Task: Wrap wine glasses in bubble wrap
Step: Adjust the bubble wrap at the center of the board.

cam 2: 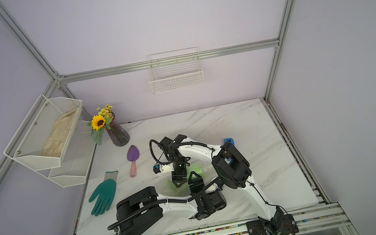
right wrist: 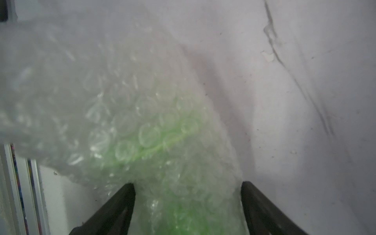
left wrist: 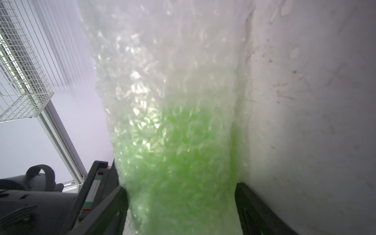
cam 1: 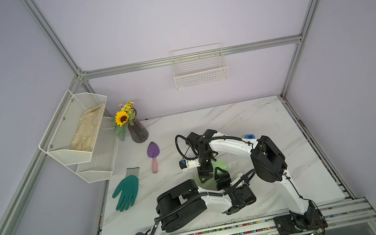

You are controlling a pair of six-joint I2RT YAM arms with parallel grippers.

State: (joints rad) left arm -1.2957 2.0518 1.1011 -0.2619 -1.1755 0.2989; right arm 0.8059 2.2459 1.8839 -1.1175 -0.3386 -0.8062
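The left tool point(left wrist: 181, 189) has its jaws set wide. Both fingers sit beside the bubble wrap point(left wrist: 162, 71), letting go of the bundle, and the lime-green goblet point(left wrist: 179, 162) glows through the film. The right tool point(right wrist: 187, 185) straddles the same bundle from the far side with its fingers apart beside the film; whether they squeeze it cannot be told. In both top views the tools meet tip to tip over the bundle, near the middle of the marble counter point(cam 1: 247, 118). To the left lie a purple trowel point(cam 1: 153, 155) and a teal glove point(cam 1: 127, 193). A ribbed vase of sunflowers point(cam 1: 138, 132) stands at the back corner.
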